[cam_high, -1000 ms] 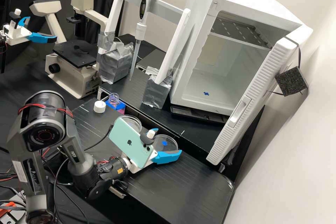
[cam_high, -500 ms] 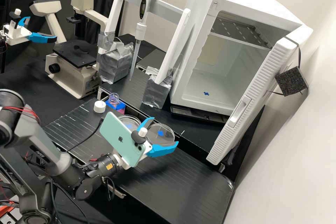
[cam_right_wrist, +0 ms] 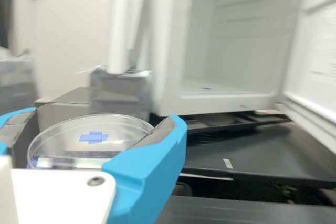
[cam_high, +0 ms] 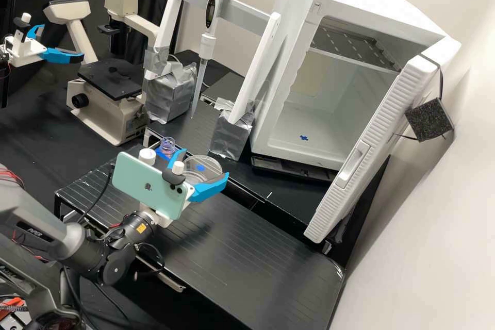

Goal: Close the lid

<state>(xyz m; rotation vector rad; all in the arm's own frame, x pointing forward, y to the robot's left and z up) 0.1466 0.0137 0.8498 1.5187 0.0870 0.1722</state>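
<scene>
Lid (cam_high: 201, 168) in claw (cam_high: 205, 164), fingers parted to its width, gripping rim. Looks over dish (cam_high: 193, 178); can't confirm seated. Left: seat, release, retreat.

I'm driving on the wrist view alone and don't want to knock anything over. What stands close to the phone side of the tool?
Observer: A white screw cap lies just beyond the phone mounted on the tool.

Operator: Noted. I have the clear lid between the blue fingers. Any bottle near that cap?

Observer: Yes, a small clear bottle stands next to it, mouth uncovered.

Operator: Anything big farther back?

Observer: A microscope, beyond the bottle on the bench.
</scene>
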